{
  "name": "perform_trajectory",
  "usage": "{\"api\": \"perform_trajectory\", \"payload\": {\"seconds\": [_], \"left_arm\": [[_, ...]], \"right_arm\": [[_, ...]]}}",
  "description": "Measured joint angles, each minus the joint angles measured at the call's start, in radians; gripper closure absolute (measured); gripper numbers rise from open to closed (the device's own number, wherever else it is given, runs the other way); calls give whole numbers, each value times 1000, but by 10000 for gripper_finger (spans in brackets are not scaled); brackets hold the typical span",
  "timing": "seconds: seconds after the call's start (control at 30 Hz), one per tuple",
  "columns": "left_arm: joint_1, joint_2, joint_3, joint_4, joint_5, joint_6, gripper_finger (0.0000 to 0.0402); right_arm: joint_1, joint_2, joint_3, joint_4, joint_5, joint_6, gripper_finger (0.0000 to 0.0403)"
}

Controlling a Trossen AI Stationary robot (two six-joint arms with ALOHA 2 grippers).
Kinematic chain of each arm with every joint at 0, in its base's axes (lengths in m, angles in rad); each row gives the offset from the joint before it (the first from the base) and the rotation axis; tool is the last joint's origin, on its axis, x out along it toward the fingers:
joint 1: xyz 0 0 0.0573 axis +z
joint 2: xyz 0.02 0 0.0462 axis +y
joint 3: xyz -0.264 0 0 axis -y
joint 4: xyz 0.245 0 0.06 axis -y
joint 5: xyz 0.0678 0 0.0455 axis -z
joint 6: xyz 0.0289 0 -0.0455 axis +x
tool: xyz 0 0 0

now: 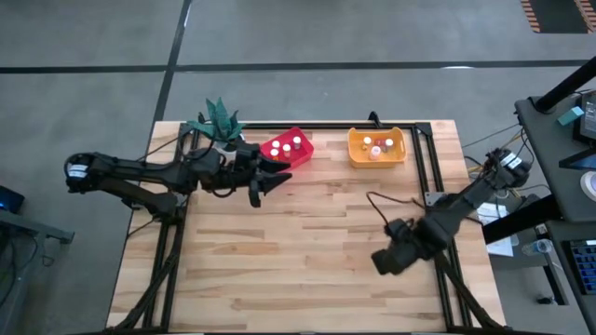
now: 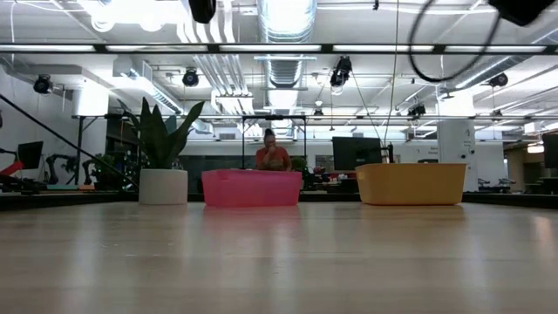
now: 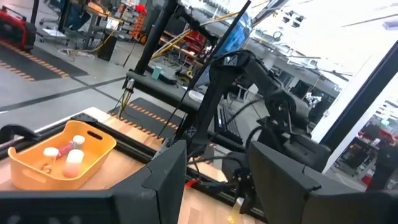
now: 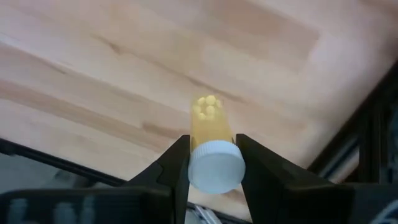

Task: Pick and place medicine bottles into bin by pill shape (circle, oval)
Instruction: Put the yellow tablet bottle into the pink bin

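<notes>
Progress: judging by the wooden surface (image 1: 307, 251), which shows no loose bottles, the sorting looks nearly finished; most bottles already sit in the two bins.
Red bin (image 1: 287, 149): at the far side of the surface, beside the plant (image 1: 220, 119); about four white-capped bottles (image 1: 288, 144) lie inside.
Yellow bin (image 1: 377, 147): to the right of the red bin, well apart from it; it holds several bottles (image 3: 68, 152), white caps and a pinkish body showing in the left wrist view.
Bottle in hand (image 4: 211, 146): a small yellowish bottle with a round white cap, pale pills visible through its bottom end; it hangs above the surface near the front right. I judge this to be the last one left to place.
Pill shape: the pills look roundish through the plastic, but I cannot tell for sure.
Right gripper (image 4: 212, 171): over the front right of the surface, jaws narrow and clamped on the bottle just under its cap.
Left gripper (image 3: 214, 180): hovering just in front of the red bin, jaws apart with nothing between them.
What is left: carry the held bottle to the bin matching its pills and let go.
Writing: no label, brand or text can be read on any bottle or bin.
Background: a person (image 2: 272, 155) stands in the room beyond the surface, behind the red bin.
</notes>
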Motion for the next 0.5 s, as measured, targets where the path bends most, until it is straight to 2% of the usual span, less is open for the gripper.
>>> {"api": "perform_trajectory", "payload": {"seconds": [0.17,0.5], "left_arm": [[0,-40,0,-52,21,1,242],[-8,-149,-2,-191,43,4,242]], "right_arm": [[-141,43,134,-69,45,-169,294],[-421,201,397,-105,66,-569,294]]}}
